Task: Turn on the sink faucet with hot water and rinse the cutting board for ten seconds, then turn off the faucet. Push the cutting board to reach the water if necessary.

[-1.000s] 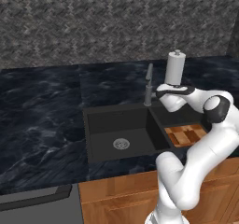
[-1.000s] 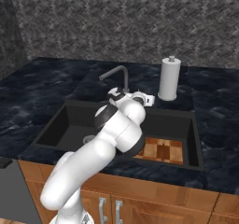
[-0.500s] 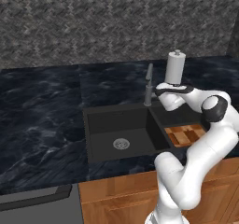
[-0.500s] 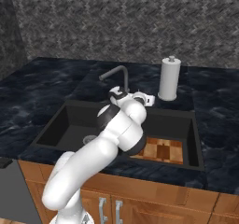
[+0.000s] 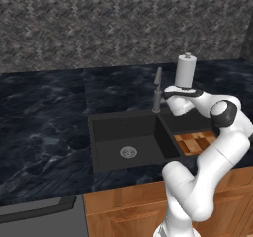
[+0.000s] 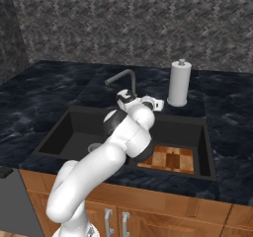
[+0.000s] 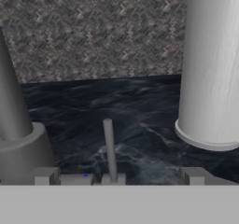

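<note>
Left base view: no writing readable. One faucet behind sink; jaws just right of faucet, state cannot tell. One cutting board in right basin.

Right base view: one white cylinder right of faucet, on worktop.

Hand view: one thin lever right of faucet base.

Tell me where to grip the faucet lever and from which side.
Grip the thin lever near its free upper end, coming from the sink side with one finger either side. It stands upright beside the faucet base, and the tool probably faces it already.
</note>
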Motion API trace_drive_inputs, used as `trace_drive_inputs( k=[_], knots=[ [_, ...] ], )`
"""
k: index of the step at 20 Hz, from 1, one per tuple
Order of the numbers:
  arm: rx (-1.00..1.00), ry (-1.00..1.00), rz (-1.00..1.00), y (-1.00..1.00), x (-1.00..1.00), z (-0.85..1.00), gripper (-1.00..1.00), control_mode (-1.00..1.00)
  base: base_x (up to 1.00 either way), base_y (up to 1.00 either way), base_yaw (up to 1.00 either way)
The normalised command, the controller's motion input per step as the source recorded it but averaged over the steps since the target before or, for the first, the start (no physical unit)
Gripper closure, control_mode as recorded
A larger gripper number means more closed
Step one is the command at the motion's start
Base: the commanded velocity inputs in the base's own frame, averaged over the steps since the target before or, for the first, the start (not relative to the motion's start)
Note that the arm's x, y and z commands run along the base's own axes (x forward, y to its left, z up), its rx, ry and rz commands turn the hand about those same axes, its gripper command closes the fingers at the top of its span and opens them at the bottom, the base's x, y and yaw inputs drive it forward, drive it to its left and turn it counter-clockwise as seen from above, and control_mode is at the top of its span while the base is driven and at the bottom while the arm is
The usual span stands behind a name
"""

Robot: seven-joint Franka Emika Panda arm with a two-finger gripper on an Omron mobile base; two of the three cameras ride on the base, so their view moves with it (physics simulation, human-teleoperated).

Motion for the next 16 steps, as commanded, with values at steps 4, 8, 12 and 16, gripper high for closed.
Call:
trace_drive_inputs(
  k=[4,8,12,16],
  knots=[
    [0.0,0.0,0.0,0.0,0.15,0.0,-1.0,-1.0,0.0,0.0,0.0],
    [0.0,0.0,0.0,0.0,0.13,0.0,-1.0,-1.0,0.0,0.0,0.0],
    [0.0,0.0,0.0,0.0,0.11,0.0,-1.0,-1.0,0.0,0.0,0.0],
    [0.0,0.0,0.0,0.0,0.09,0.0,-1.0,-1.0,0.0,0.0,0.0]
  ],
)
